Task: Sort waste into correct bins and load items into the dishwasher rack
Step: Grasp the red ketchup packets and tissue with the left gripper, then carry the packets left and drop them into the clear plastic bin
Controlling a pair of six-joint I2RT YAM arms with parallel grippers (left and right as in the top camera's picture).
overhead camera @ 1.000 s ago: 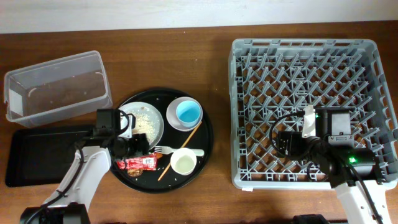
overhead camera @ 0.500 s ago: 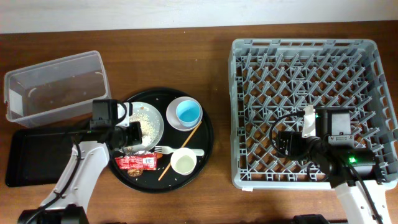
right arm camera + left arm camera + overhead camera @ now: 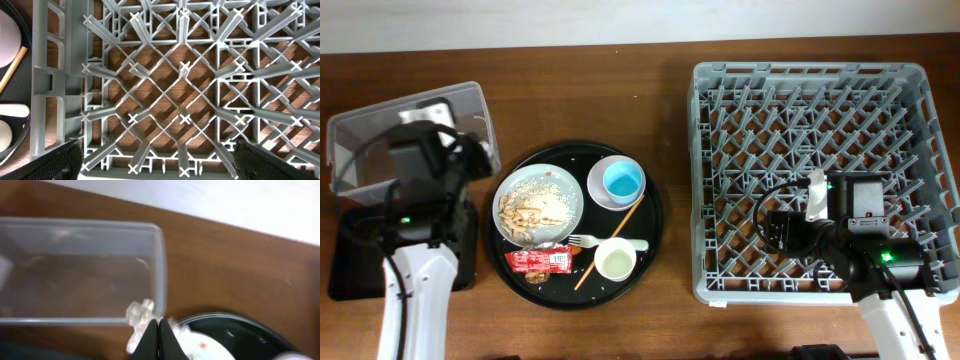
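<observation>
My left gripper (image 3: 159,337) is shut on a crumpled white napkin (image 3: 139,314) and hangs at the near right corner of the clear plastic bin (image 3: 75,275). From overhead, that gripper (image 3: 472,165) sits over the right end of the clear bin (image 3: 405,105). The black round tray (image 3: 655,215) carries a plate (image 3: 538,203) of food scraps, a blue cup (image 3: 622,182) on a saucer, a chopstick (image 3: 610,242), a fork (image 3: 582,240), a small white cup (image 3: 616,262) and a red wrapper (image 3: 540,261). My right gripper (image 3: 790,232) stands open and empty over the front of the grey dishwasher rack (image 3: 810,70).
A flat black rectangular tray lies in front of the clear bin, partly under my left arm. In the right wrist view, only the rack's grid (image 3: 185,90) lies between the wide-spread fingers (image 3: 55,160). The round tray's edge and the chopstick (image 3: 12,70) show at the left.
My left gripper shut on the napkin that lay on the plate, lifted it and swung left and back to the clear bin's corner. The right arm has not moved.
</observation>
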